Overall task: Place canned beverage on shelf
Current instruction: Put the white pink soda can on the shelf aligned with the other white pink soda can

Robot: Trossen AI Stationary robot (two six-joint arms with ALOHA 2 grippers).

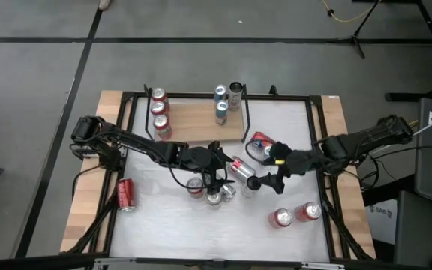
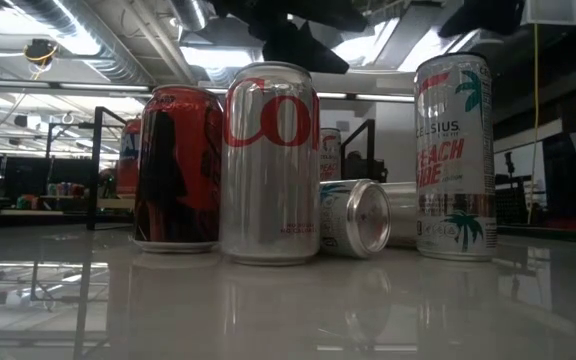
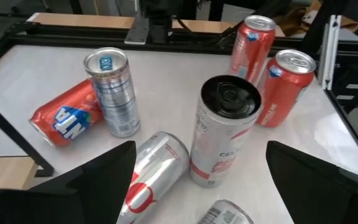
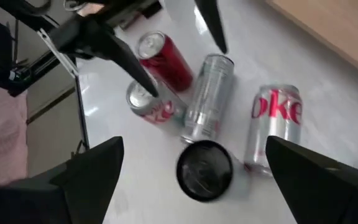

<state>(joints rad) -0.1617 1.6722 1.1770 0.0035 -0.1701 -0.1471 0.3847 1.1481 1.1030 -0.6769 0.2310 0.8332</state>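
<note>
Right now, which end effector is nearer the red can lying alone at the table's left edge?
Left. The left end effector is mid-table right of the red can; the right end effector is farther right.

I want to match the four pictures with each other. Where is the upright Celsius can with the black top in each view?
High view: the Celsius can stands mid-table, at the right end of the can cluster, partly hidden.
Low view: right, upright.
Left wrist view: centre.
Right wrist view: low centre, seen from above.
Shared landmark: the silver Coke can lying beside it.
</note>
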